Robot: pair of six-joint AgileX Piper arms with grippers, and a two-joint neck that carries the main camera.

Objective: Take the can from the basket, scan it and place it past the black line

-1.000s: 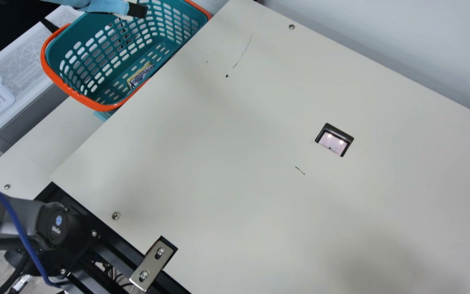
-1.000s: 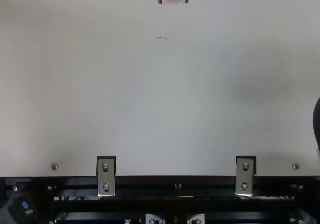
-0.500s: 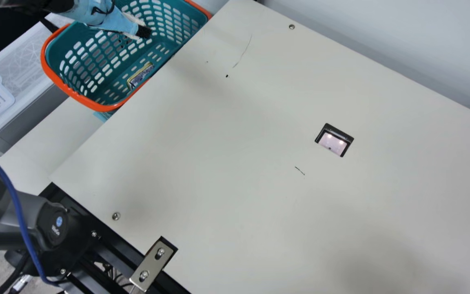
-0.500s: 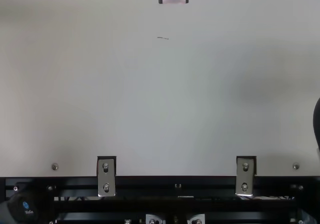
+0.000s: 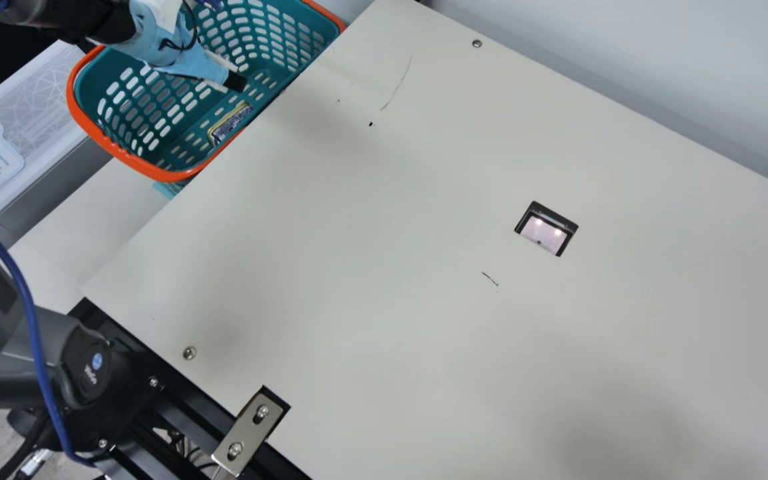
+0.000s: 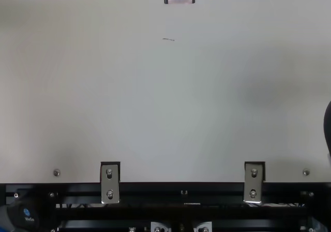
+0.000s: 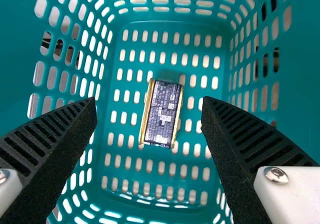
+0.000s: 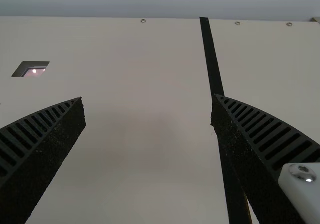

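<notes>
Your left gripper (image 7: pixel 149 104) has its ribbed fingers spread wide, with the can (image 7: pixel 162 113) lying on its side beyond their tips, untouched and lined up with the gap between them. You have its dark, printed label facing up, framed by gold edges, down on the slotted floor of the teal basket (image 7: pixel 20 59). In the main view, those fingertips are inside the basket's outline, close to the can, so you look to be at the approach, with the grasp still to make. Farther out, set into the cream table (image 5: pixel 384 300), you have the lit scanner window (image 5: pixel 544 233), well apart from the basket; the can's scan is ahead of you. Over on the other side, your right gripper (image 8: pixel 149 101) is above the table, its fingers also well apart and gripping nothing, and the black line (image 8: pixel 212 59) runs past beside one fingertip. As things lie, you have none of the three stages complete: the can has to be gripped and lifted clear of the basket, its code shown to the window, and then the can set down past the line. Your job is at its opening step, by my judgement.
</notes>
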